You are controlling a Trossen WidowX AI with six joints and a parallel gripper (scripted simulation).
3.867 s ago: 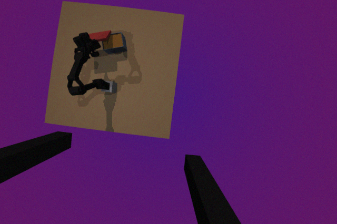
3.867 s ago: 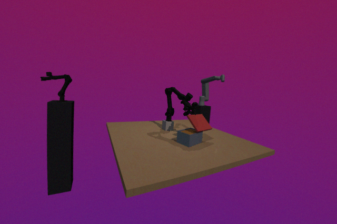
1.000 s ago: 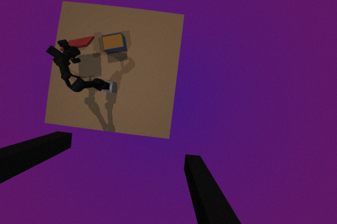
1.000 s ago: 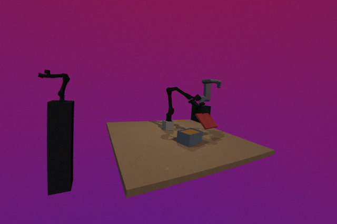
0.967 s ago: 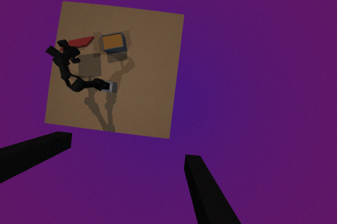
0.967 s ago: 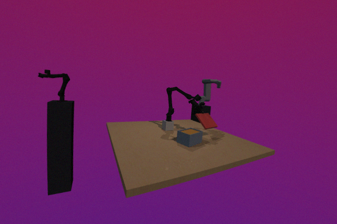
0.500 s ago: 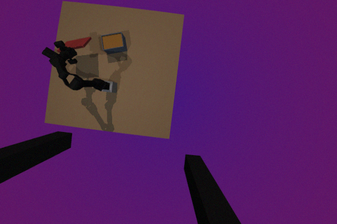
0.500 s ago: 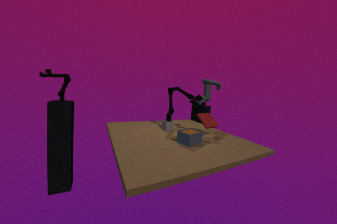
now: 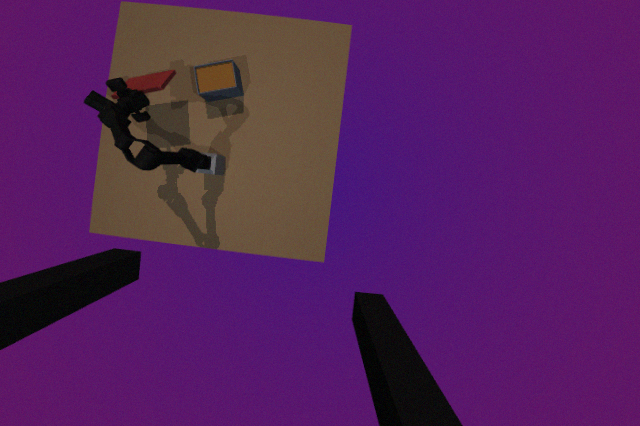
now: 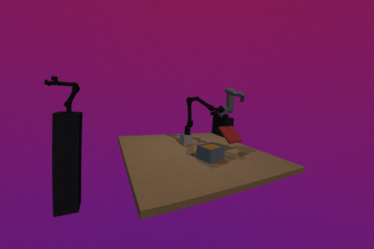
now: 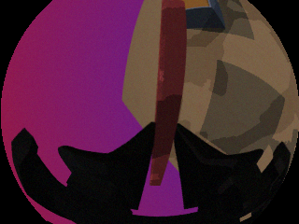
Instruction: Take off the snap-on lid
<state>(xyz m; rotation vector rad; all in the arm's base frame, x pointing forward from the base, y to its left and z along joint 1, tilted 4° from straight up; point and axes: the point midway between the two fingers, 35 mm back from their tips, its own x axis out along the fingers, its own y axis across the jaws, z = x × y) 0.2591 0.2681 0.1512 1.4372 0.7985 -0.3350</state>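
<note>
The red lid (image 9: 149,82) (image 10: 230,134) (image 11: 173,56) is in the air, tilted steeply, to the left of the box in the top view. My gripper (image 9: 129,94) (image 10: 224,123) (image 11: 164,127) is shut on one edge of the lid. The wrist view shows the lid edge-on between the two black fingers. The blue-grey storage box (image 9: 223,94) (image 10: 208,154) (image 11: 204,19) stands upright and uncovered on the table (image 9: 284,101) (image 10: 169,176), with an orange surface showing inside. The lid is apart from the box.
The arm's pale base block (image 9: 212,165) (image 10: 186,139) stands on the table. A tabletop edge lies close to the gripper at the left in the top view. Another black arm on a tall dark pedestal (image 10: 66,161) and a grey arm (image 10: 230,102) stand beyond the table.
</note>
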